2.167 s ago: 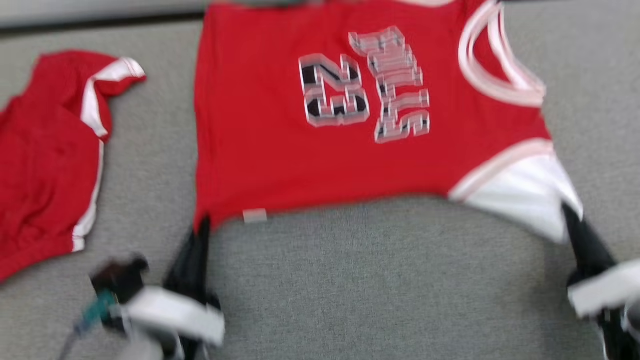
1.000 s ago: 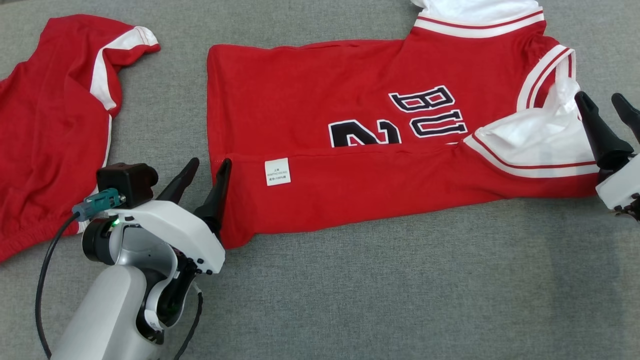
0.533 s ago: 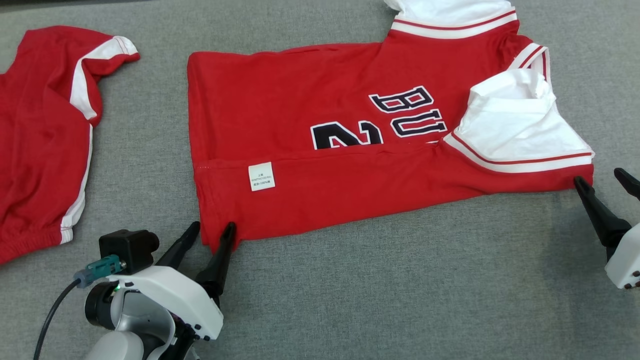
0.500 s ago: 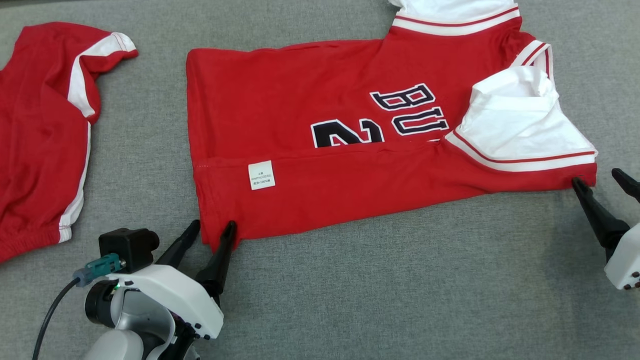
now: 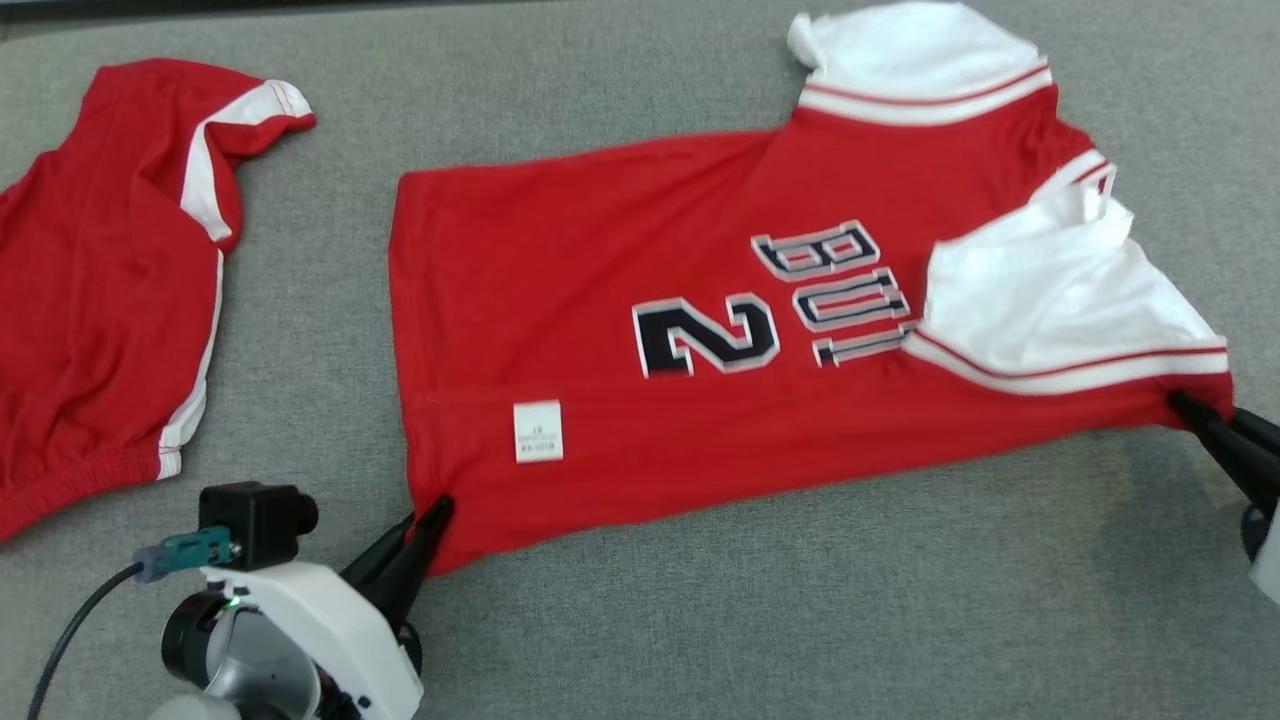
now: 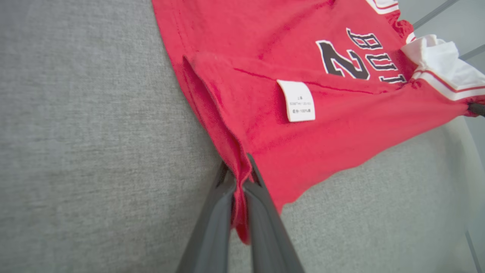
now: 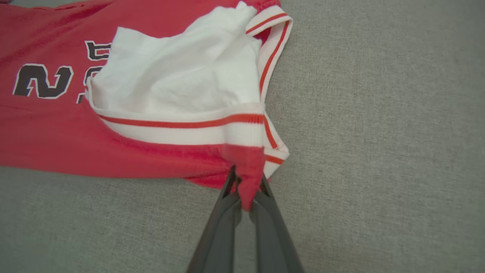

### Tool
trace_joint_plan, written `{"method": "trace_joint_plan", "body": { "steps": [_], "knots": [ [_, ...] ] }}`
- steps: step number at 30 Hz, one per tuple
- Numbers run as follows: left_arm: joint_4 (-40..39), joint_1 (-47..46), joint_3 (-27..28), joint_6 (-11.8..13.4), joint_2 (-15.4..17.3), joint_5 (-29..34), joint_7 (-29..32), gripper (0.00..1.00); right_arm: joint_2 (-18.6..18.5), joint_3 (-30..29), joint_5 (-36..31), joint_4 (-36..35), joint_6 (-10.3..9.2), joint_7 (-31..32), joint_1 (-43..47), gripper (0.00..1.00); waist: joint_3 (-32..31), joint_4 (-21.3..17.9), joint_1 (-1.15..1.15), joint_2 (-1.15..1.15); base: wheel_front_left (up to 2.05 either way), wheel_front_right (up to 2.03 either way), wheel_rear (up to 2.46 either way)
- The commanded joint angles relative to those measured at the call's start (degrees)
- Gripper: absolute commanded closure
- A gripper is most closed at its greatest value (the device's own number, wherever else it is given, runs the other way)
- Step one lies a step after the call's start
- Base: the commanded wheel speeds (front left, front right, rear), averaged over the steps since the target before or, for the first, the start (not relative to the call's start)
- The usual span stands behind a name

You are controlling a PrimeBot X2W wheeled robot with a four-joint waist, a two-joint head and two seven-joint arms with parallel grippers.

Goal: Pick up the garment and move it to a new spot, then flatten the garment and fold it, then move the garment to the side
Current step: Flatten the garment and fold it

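Garment corners are gripped at both lower ends in the head view. At the lower left of that frame, the left pincer is closed on the lower left corner. In the left wrist view, red cloth is seen pinched between its two dark fingers. At the right edge of the frame, the right pincer is likewise clamped on the lower right corner, just under a red-striped white band. In the right wrist view, a tab of red cloth is seen squeezed between the fingers.

Between the two grips, the garment is spread across the middle of the frame on the grey tabletop. A strip along its lower edge is turned over, and a white label is shown on that strip, right of the left grip. Above the fold line, a dark number 2 and dark letters are printed sideways. A white sleeve is laid over the red cloth at the right, and another white part is seen at the top edge. A second red piece with white stripes is laid at the far left, apart from the garment.
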Motion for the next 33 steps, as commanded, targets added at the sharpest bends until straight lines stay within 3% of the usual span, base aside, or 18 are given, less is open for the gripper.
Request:
{"method": "trace_joint_plan", "body": {
  "steps": [1, 6, 9, 10, 11, 12, 16, 23, 27, 33],
  "knots": [
    [-2.47, 2.03, 0.85, 0.04, 1.5, -1.14, 0.99, 1.0, -2.93, -0.9, 1.75, -1.31, -0.01, 1.93, 2.45, 1.0, -2.47, -0.8, 0.0, 0.0, 0.0, 0.0, 0.0],
    [-10.93, 8.13, 1.0, 1.59, 3.75, -3.45, 4.28, 1.0, -8.43, -1.9, 7.26, -5.5, -0.01, 7.86, 9.39, 1.0, -1.65, -1.35, 0.0, 0.0, 0.0, 0.0, 0.0],
    [-12.07, 9.87, 0.9, 2.51, 3.24, -3.86, 4.32, 1.0, -8.48, -2.87, 7.91, -5.77, -0.01, 8.79, 10.89, 0.99, -0.3, -1.56, 0.0, 0.0, 0.0, 0.0, 0.0],
    [-12.0, 10.42, 0.71, 2.83, 3.08, -3.55, 4.11, 0.92, -8.1, -2.9, 7.3, -5.44, -0.01, 9.09, 11.34, 0.62, 0.37, -1.71, 0.0, 0.0, 0.0, 0.0, 0.0],
    [-11.7, 10.68, 0.44, 3.1, 2.69, -3.07, 3.77, 0.57, -7.78, -2.79, 6.07, -4.97, -0.01, 9.02, 11.53, 0.03, 0.9, -1.79, 0.0, 0.0, 0.0, 0.0, 0.0],
    [-11.25, 10.85, -0.01, 3.32, 2.39, -2.4, 3.35, 0.0, -7.55, -2.49, 4.6, -4.55, -0.02, 8.89, 11.44, 0.0, 1.29, -1.84, 0.0, 0.0, 0.0, 0.0, 0.0],
    [-11.93, 11.23, -0.67, 4.76, 2.31, 0.43, 2.14, 0.0, -6.55, -3.72, 2.9, -7.06, -0.01, 7.73, 9.73, 0.0, 1.95, -2.24, 0.0, 0.0, 0.0, 0.0, 0.0],
    [-19.46, 3.68, 4.06, 7.61, 8.37, 5.86, 4.7, 0.0, -11.3, -6.02, 4.29, -16.59, -0.01, 11.65, -0.72, 0.0, 6.28, -2.88, 0.0, 0.0, 0.0, 0.0, 0.0],
    [-16.54, -9.85, 2.55, 6.02, 8.45, 6.64, 9.67, 0.0, -12.14, -3.13, 0.73, -12.53, -0.01, 15.53, -15.0, 0.0, 11.49, -0.3, 0.0, 0.0, 0.0, 0.0, 0.0],
    [-3.49, -27.8, -2.06, 2.64, 3.09, 7.21, 12.04, 0.0, -7.62, 4.23, -5.79, -0.85, -0.01, 18.04, -34.53, 0.0, 15.96, 4.26, 0.0, 0.0, 0.0, 0.0, 0.0]
  ]
}}
